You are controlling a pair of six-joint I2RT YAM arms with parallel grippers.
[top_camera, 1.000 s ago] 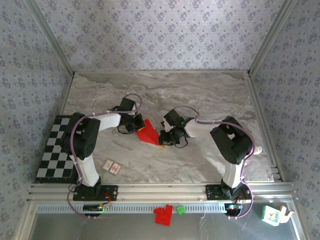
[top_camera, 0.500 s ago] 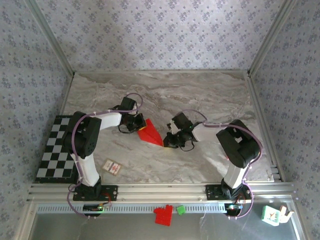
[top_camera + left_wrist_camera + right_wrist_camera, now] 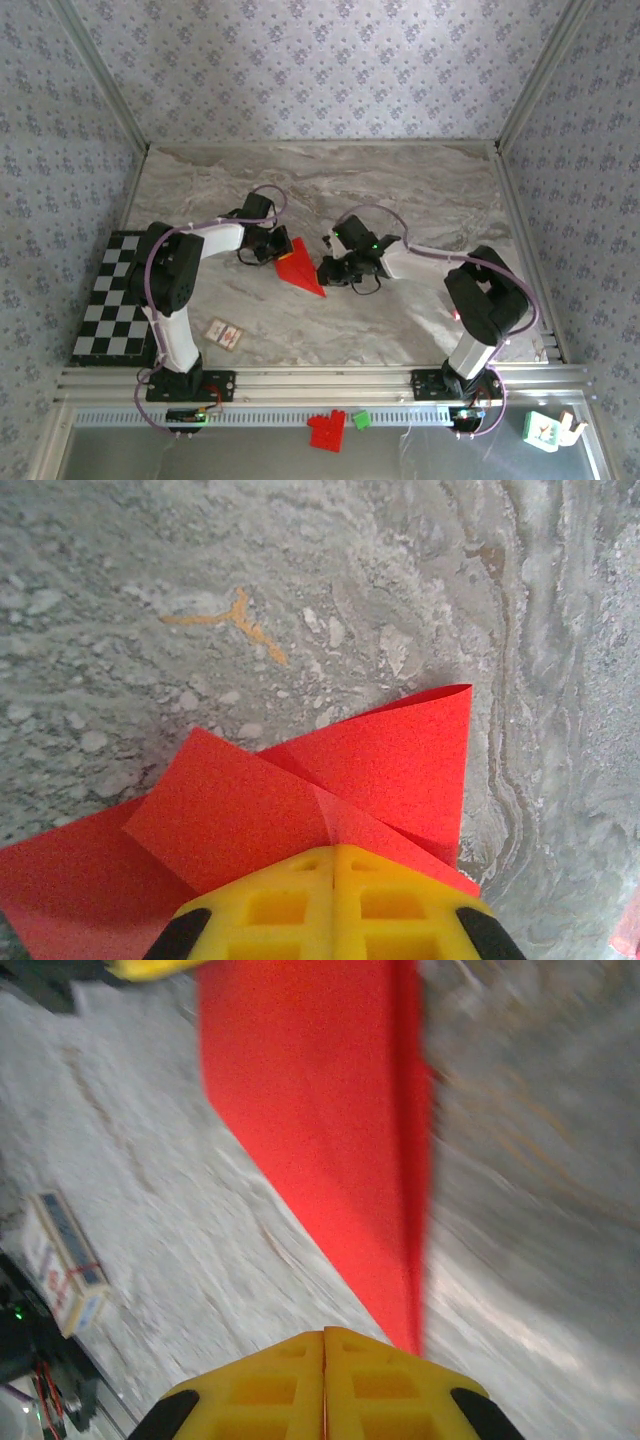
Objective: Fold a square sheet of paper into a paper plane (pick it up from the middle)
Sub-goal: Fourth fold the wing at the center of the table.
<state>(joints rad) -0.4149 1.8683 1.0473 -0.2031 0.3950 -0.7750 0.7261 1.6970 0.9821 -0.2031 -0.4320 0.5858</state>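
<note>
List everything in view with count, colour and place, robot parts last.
square sheet of paper: one, bright red, folded to a point, centre
checkered mat: one, black and white, far left
card: one, white with red mark, right of the mat
brick block: one, red, near edge, centre
small block: one, green, beside the brick block
toy: one, white and green, near right corner
left gripper: one, yellow fingers, shut, at the paper
right gripper: one, yellow fingers, shut, at the paper's tip
</note>
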